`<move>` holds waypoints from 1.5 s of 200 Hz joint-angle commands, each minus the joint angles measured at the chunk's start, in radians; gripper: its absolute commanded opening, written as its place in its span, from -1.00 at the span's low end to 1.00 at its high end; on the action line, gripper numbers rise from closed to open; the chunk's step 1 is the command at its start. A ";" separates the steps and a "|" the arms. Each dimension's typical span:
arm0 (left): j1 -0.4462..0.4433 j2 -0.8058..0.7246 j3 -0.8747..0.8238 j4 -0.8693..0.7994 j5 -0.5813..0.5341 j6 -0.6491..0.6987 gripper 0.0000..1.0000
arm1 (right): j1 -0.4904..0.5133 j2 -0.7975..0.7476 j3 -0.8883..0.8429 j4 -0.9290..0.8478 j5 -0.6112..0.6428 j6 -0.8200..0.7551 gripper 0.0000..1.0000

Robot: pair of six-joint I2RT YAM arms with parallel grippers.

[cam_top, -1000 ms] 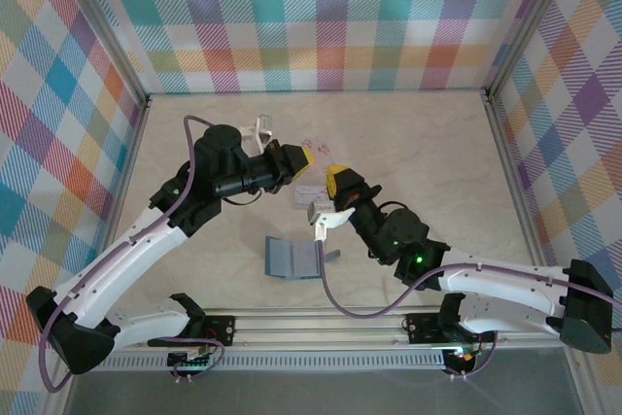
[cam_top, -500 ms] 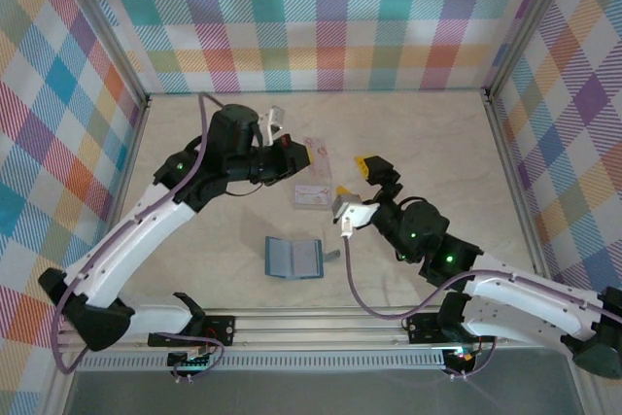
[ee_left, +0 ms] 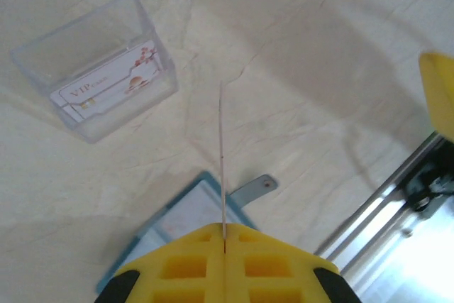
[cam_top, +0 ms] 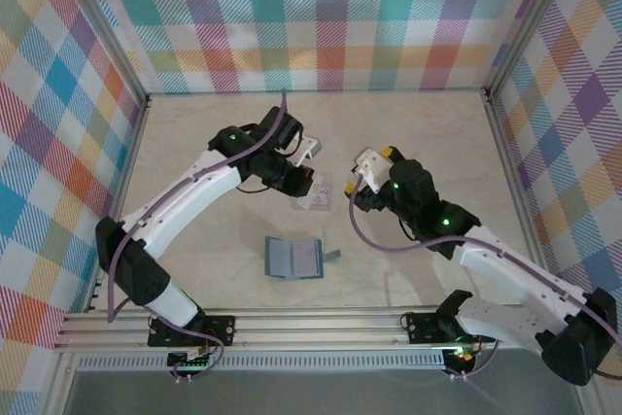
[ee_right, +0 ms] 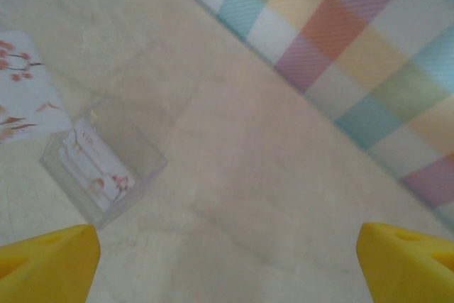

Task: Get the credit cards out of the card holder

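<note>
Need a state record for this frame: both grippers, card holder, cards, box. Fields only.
left gripper: shut on a thin card, seen edge-on, held off the table
right gripper: open, nothing between its fingers
card holder: lying open on the table, clasp tab on its right edge, apart from both grippers
clear box: on the table beyond the card holder
printed card: inside the clear box
cards left in holder: cannot tell
</note>
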State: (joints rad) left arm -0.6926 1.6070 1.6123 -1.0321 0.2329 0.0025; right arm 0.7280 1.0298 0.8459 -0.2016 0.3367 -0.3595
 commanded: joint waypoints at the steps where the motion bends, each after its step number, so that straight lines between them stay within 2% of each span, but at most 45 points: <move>1: -0.007 0.040 0.054 -0.098 -0.032 0.287 -1.00 | -0.044 0.038 0.043 -0.105 -0.063 0.209 0.86; 28: -0.007 0.107 0.072 -0.107 -0.095 0.472 -1.00 | -0.099 0.068 0.049 -0.145 -0.103 0.317 0.85; 60: -0.008 0.197 0.132 -0.147 -0.152 0.663 -1.00 | -0.129 0.060 0.029 -0.164 -0.108 0.336 0.85; 89: -0.008 0.246 0.168 -0.118 -0.208 0.811 -1.00 | -0.154 0.030 0.000 -0.169 -0.122 0.329 0.85; 109: -0.007 0.298 0.232 -0.140 -0.210 0.895 -1.00 | -0.169 -0.005 -0.027 -0.164 -0.133 0.318 0.86; 146: 0.008 0.395 0.358 -0.222 -0.150 1.048 -1.00 | -0.204 -0.052 -0.057 -0.176 -0.136 0.306 0.86; 216: 0.046 0.566 0.541 -0.303 -0.122 1.115 -1.00 | -0.227 -0.104 -0.094 -0.186 -0.125 0.294 0.86; 300: 0.071 0.649 0.570 -0.304 -0.138 1.128 -1.00 | -0.237 -0.084 -0.115 -0.164 -0.130 0.290 0.86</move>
State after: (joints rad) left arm -0.6376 2.2314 2.1525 -1.2865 0.0845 1.1061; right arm 0.4980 0.9398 0.7460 -0.3801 0.2218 -0.0639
